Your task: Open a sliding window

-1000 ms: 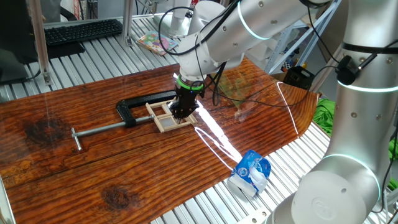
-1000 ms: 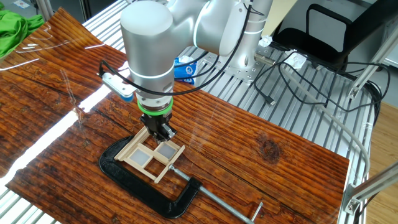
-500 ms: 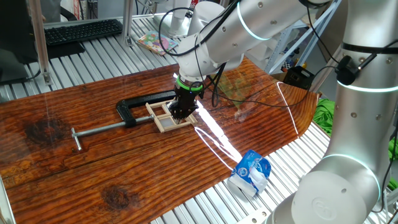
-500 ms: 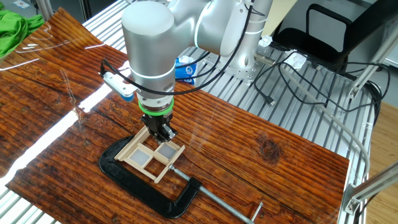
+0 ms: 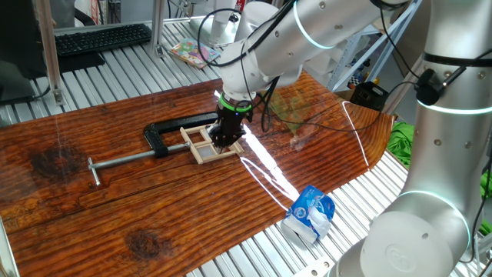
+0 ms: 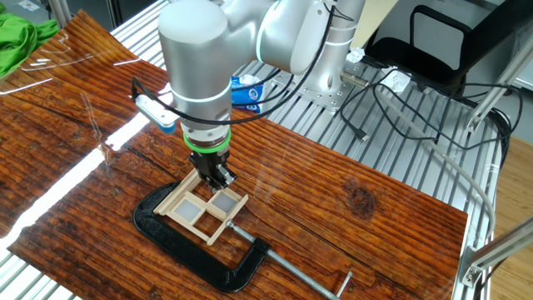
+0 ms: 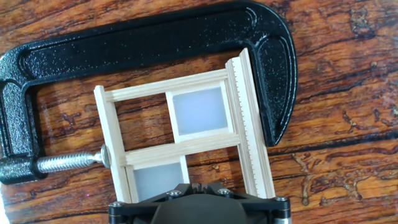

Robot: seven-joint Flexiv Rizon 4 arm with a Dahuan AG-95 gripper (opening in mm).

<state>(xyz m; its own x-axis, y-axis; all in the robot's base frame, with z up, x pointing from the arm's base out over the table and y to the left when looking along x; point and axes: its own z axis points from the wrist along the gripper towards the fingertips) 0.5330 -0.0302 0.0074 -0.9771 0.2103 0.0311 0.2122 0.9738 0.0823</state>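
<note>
A robotics lab, not a home or shop. Bench (image 5: 115, 77) built of ribbed aluminium slats, covered only in part by a wood-grain sheet (image 5: 92, 200) that curls up at one end. Single silver arm (image 5: 438, 154), its base bolted to the slats. Black keyboard (image 5: 100, 37) at the far edge of the bench. Loose black cables (image 6: 391, 108) trailing across the slats toward a black office chair (image 6: 433, 42). Aluminium frame posts (image 5: 48, 46) rising at the bench's edge. Green cloth (image 6: 17, 37) bunched past the sheet's end, a crumpled blue-and-white packet (image 5: 310, 212) lying on the slats.
</note>
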